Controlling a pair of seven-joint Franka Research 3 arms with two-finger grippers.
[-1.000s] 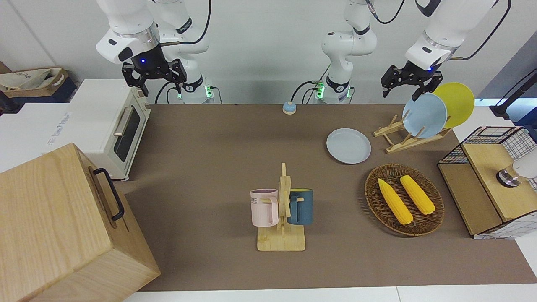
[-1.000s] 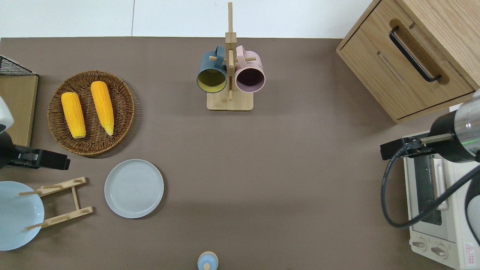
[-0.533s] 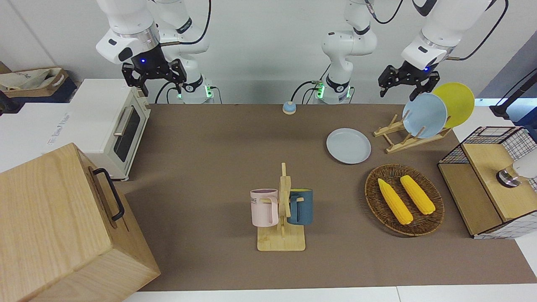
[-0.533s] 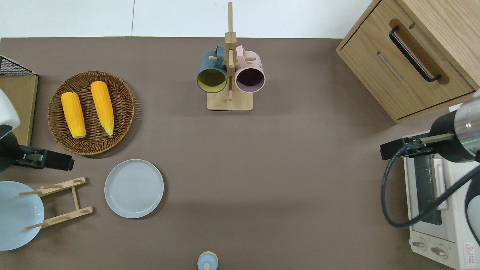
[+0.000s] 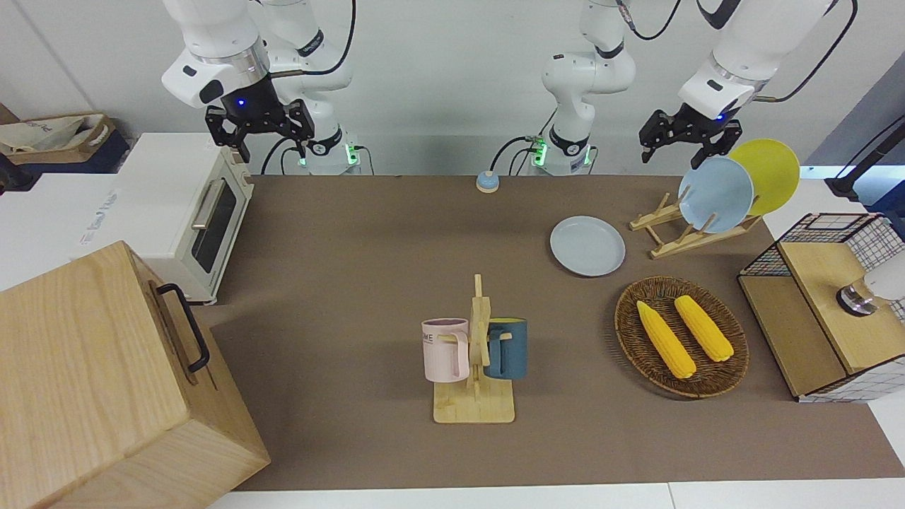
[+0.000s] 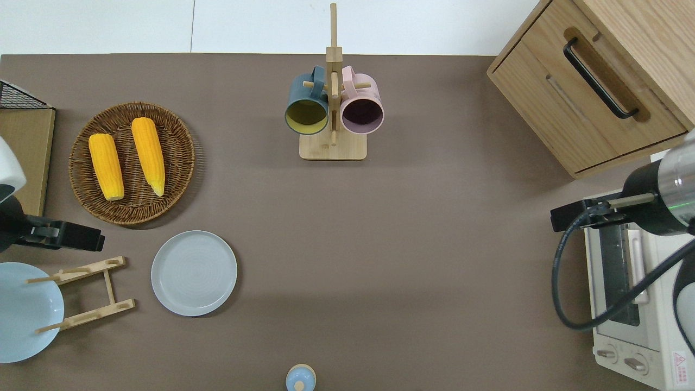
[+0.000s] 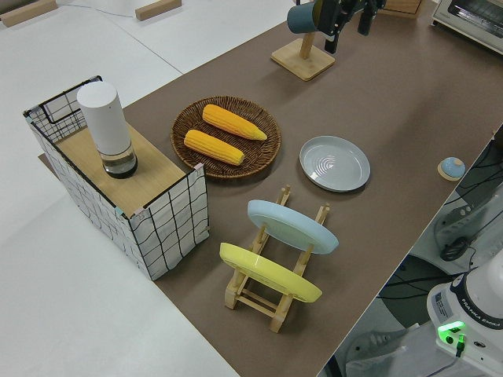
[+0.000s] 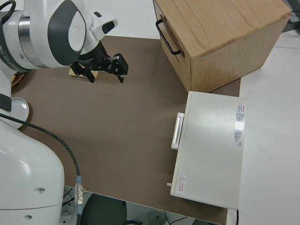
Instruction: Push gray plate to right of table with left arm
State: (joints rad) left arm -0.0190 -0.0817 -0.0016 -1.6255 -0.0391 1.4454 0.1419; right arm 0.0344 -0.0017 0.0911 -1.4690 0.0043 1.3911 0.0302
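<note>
Two arms are on my screens, and only the left one is at work. My left gripper [image 5: 681, 147] is up in the air near the left arm's end of the table [image 5: 353, 283]. From above I see it over the bare spot between the basket [image 6: 132, 163] and the rack [image 6: 81, 293]. Its jaws are spread wide and hold nothing. It does not touch any plate.

The gray plate [image 5: 587, 245] lies flat on the table, beside the rack and on the side toward the middle of the table. It is nearer to the robots than the basket. It is close to both but touches neither, as far as I can see.

The rack holds a blue plate [image 5: 715, 194] and a yellow plate [image 5: 767, 173], both leaning. The basket has two corn cobs [image 5: 684, 334] in it.

A mug stand [image 5: 475, 367] sits near the middle, farther from the robots than the gray plate. A pink mug [image 5: 445, 349] and a dark blue mug [image 5: 505, 348] hang on it. A little blue bell [image 5: 486, 182] sits close to the robots.

My right gripper [image 5: 259, 131] is parked. Its jaws are wide open too, with nothing in them.
</note>
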